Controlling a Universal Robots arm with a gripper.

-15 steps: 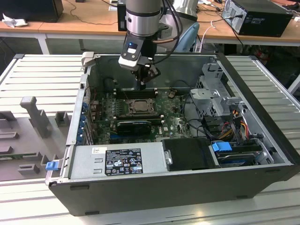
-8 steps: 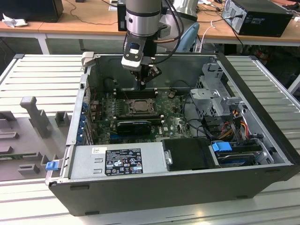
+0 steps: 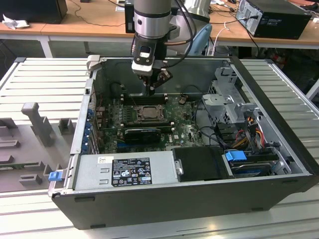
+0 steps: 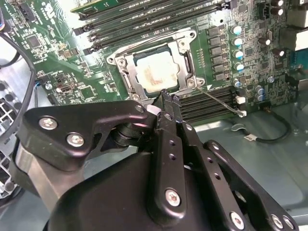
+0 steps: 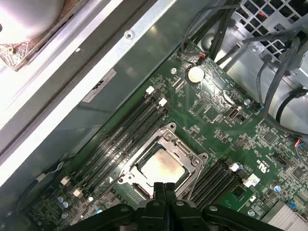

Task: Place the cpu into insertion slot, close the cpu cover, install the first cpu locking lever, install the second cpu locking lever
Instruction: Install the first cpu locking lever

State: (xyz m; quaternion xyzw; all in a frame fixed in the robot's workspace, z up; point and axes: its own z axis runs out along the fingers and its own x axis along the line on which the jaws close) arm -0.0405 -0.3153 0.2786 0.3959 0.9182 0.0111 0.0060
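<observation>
The cpu [image 4: 155, 72] lies pale and square in the insertion slot [image 3: 148, 113] on the green motherboard. The silver cpu cover [image 4: 185, 58] lies flat around it, with the chip showing through its window. In the first wrist view the cpu [image 5: 161, 166] sits inside the same metal frame [image 5: 182, 148]. A thin metal locking lever [image 4: 219, 101] sticks out sideways from one corner of the socket. My gripper [image 4: 167, 98] hovers just above the socket's edge, shut with nothing between its fingers. In the exterior view the gripper [image 3: 152, 89] hangs over the far side of the slot.
Long black memory slots [image 5: 122, 137] flank the socket on both sides. A long black card [image 3: 142, 133] lies in front of it. The power supply [image 3: 124, 169], drive cage [image 3: 229, 102] and loose cables [image 3: 249, 134] crowd the open case; its walls [image 3: 87, 114] enclose the board.
</observation>
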